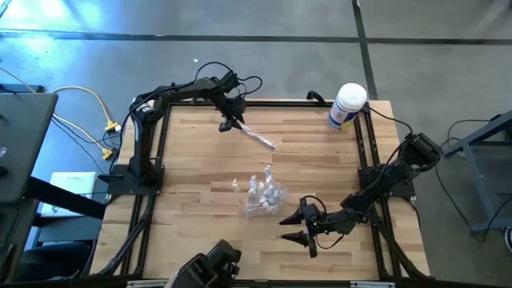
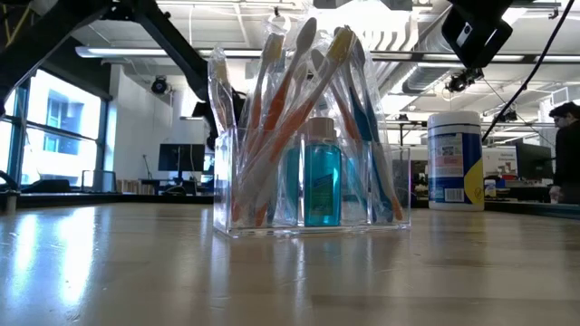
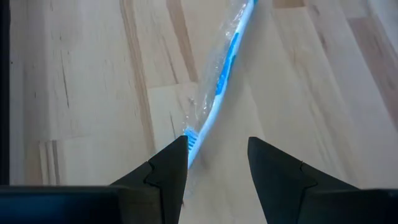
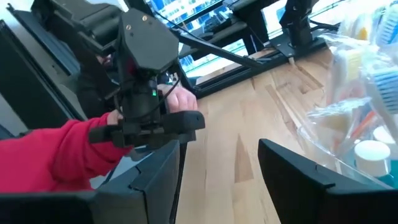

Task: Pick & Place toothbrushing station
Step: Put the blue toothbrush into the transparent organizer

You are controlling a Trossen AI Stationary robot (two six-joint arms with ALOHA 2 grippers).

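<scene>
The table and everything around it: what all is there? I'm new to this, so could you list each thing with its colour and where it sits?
Table: one, light wood, under everything.
Toothbrushing station: one, clear plastic, mid-table, holding wrapped toothbrushes and a teal bottle.
Loose toothbrush: one, blue and white, wrapped, lying flat toward the far edge.
Canister: one, white with blue label, far right corner.
Person's sleeve: red, beyond the table.
Left gripper: dark, open, at the loose toothbrush's end.
Right gripper: dark, open, beside the station.
</scene>
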